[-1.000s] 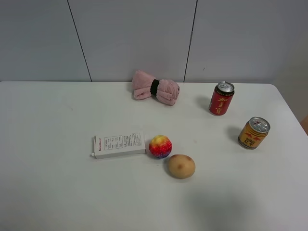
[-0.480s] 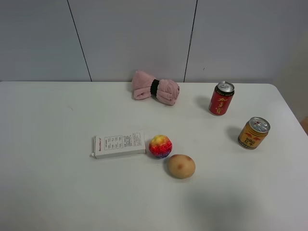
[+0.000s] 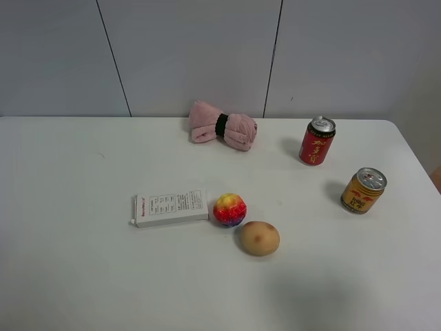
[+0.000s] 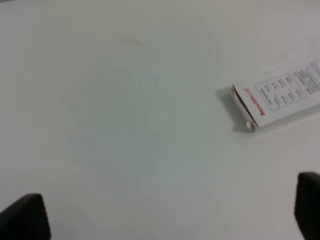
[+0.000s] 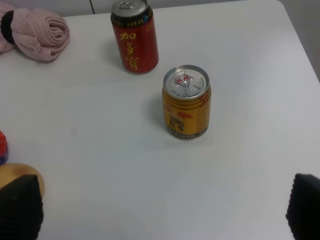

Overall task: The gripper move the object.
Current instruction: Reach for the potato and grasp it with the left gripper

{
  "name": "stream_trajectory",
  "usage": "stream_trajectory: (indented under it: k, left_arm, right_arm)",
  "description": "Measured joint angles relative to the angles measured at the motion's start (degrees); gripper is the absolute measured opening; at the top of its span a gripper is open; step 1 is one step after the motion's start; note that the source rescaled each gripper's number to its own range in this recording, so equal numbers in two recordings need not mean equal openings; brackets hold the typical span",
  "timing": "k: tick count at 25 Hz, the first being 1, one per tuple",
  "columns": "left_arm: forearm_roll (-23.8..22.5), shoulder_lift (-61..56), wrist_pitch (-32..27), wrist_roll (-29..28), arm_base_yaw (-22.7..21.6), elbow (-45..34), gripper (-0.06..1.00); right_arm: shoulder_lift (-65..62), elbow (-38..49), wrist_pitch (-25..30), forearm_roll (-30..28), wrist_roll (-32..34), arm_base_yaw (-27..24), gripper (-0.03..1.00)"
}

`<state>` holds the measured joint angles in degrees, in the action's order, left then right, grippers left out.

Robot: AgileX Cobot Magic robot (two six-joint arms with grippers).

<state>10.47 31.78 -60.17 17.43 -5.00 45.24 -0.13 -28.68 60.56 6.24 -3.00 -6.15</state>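
The object, a tan-brown potato-like ball [image 3: 260, 238] with a darker spot, lies on the white table just right of and in front of a red-yellow-purple fuzzy ball [image 3: 229, 209]. Neither gripper shows in the exterior high view. In the right wrist view the right gripper [image 5: 162, 210] is open and empty, above bare table. The object [image 5: 12, 170] peeks out beside one of its fingertips [image 5: 20, 207]. In the left wrist view the left gripper [image 4: 165, 220] is open and empty over bare table, apart from the object, which is out of that view.
A white box [image 3: 171, 207] lies left of the fuzzy ball and shows in the left wrist view [image 4: 280, 97]. A pink rolled towel [image 3: 222, 126] lies at the back. A red can [image 3: 316, 141] and a yellow can [image 3: 363, 190] stand at the right.
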Motion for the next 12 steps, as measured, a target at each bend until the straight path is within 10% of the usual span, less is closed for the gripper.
stream_trajectory:
  k: [5,12]
  left_arm:
    - [0.77,17.33,0.13,2.55,2.7,9.36,1.0]
    - [-2.6,37.85,2.68,3.2,20.67,22.05,1.0]
  right_arm:
    - [0.0,0.0,0.0,0.0,0.0,0.0,1.0]
    - [0.0,0.0,0.0,0.0,0.0,0.0,1.0]
